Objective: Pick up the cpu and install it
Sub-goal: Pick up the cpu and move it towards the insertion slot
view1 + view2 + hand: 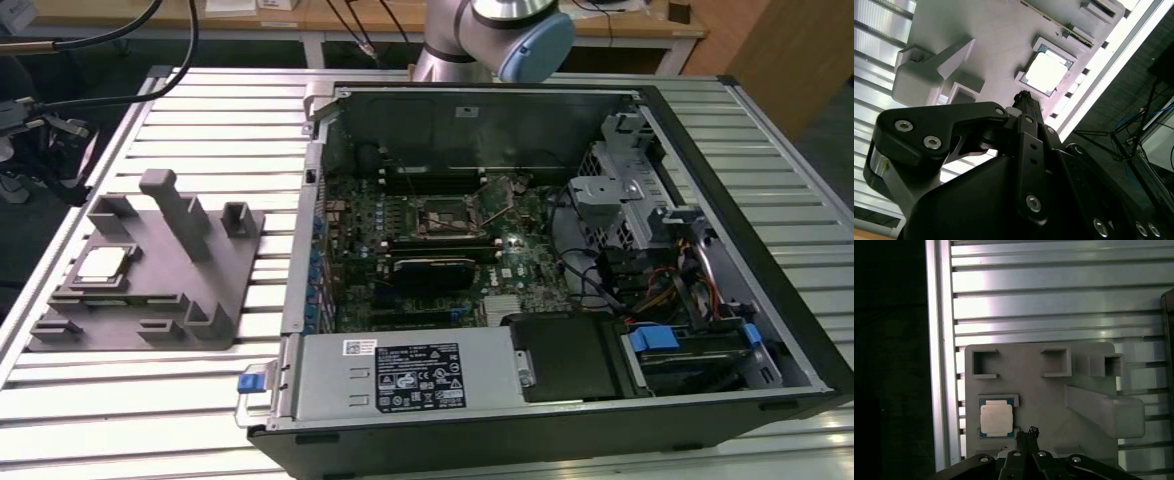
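Stage one at most, judging by the layout: hanging above the grey fixture that is sitting toward the exterior view's left on the slatted metal table, with the claw pinched shut on nothing, fingertips meeting in one narrow point in both wrist views. Not yet touching the cpu; hovering just beside it in the first wrist view, tip pointing near one corner, apart from it as far as can be judged. Resting flat in a shallow square pocket of that fixture, well apart from the open computer case in the exterior view. Finding, seemingly, nothing seated in the black socket frame at the middle of the motherboard, though too small there to be sure. Leaving both halves of the job undone, then: lifting out and seating in. As for looks: showing a pale silvery-white metal lid, square with softened corners, glaring bright under the light in the second wrist view; carrying a thin green rim around that lid, clearest along one side in the first wrist view; sitting level and lid up, square to the pocket walls, neither tilting nor overhanging. Probably handling as a thin, rigid, smooth plate, offering only narrow edges for gripping
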`<state>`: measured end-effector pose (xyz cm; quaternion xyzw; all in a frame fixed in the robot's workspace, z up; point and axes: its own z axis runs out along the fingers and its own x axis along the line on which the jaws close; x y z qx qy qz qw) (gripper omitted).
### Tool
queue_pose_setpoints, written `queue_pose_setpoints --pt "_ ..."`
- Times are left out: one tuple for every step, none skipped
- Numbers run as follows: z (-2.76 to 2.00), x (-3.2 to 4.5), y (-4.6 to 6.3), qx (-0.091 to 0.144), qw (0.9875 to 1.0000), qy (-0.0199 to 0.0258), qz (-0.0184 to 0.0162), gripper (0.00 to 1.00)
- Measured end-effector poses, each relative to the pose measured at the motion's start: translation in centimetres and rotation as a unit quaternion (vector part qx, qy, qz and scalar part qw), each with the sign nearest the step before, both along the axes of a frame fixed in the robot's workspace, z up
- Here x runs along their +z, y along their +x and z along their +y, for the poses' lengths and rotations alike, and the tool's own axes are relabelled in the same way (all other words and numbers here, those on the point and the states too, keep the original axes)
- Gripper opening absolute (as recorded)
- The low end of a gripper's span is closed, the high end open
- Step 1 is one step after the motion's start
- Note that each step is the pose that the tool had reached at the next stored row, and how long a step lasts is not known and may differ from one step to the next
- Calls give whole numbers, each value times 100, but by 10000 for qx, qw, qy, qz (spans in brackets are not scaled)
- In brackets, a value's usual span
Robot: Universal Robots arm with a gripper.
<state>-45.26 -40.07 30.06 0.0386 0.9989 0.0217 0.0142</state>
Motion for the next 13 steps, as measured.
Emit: queue_pose_setpoints --pt "0 0 0 0 10000 0 0 11" --pt "0 0 -1 0 10000 0 0 11" --pt "0 0 -6 0 10000 0 1 11" --pt "0 -2 -12 -1 10000 0 0 11" --pt "0 -4 -18 -1 10000 0 0 11" --pt "0 -7 -24 0 10000 0 0 11" --pt "0 -12 -34 0 10000 0 0 11" --pt "0 -18 -44 0 10000 0 0 11" --pt "0 -24 -54 0 10000 0 0 11" --pt "0 -32 -64 0 10000 0 0 11" --pt "0 -40 -74 0 10000 0 0 11" --pt "0 -48 -82 0 10000 0 0 11" --pt "0 -59 -89 0 10000 0 -1 11"
